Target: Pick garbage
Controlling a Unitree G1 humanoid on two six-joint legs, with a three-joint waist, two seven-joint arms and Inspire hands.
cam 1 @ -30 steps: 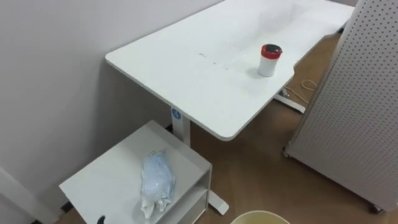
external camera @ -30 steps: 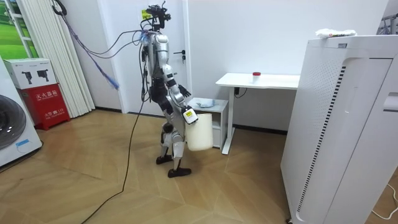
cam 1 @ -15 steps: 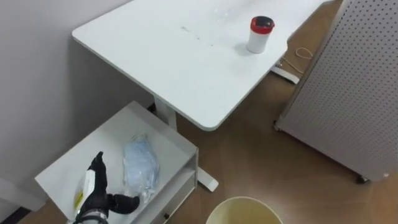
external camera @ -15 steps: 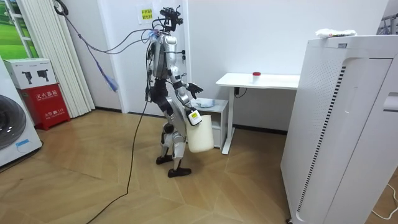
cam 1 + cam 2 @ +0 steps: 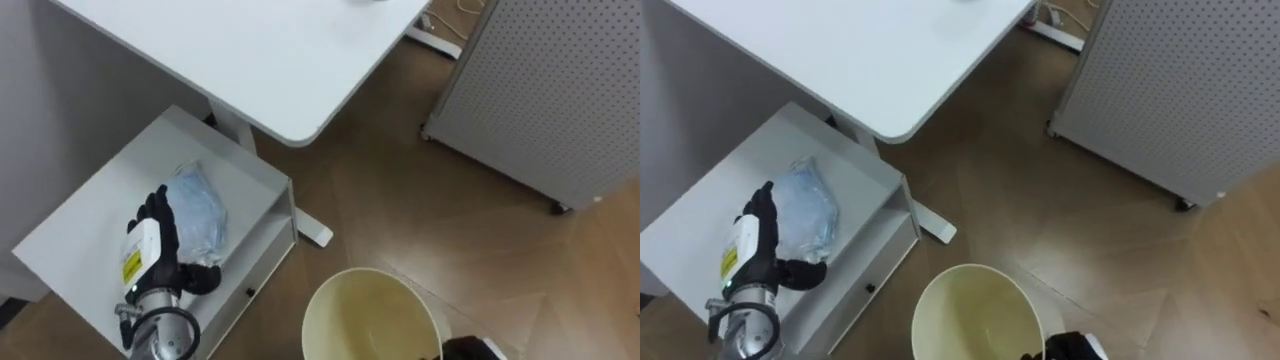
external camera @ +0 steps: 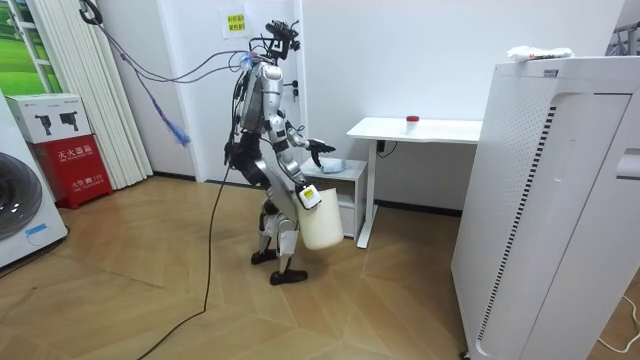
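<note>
Wood floor underfoot, white bench (image 5: 250, 50) across the top of the eye view, and beside its leg a low white cabinet (image 5: 90, 210). On its top sits the garbage, a crumpled bluish plastic bag (image 5: 197, 215). It lies flat, with its long axis running from the robot's side away toward the wall and its near end by the thumb. The left robot hand (image 5: 150, 245) is over the bag's left edge, fingers straight, thumb spread wide, nothing pinched yet. The right robot hand (image 5: 468, 349) is down by the cream bin (image 5: 370, 270); its grip I can't make out. Risks? An off-centre close could push that limp film toward the cabinet's front edge. Or only a corner gets caught, and the bag slips out short of the bin.
</note>
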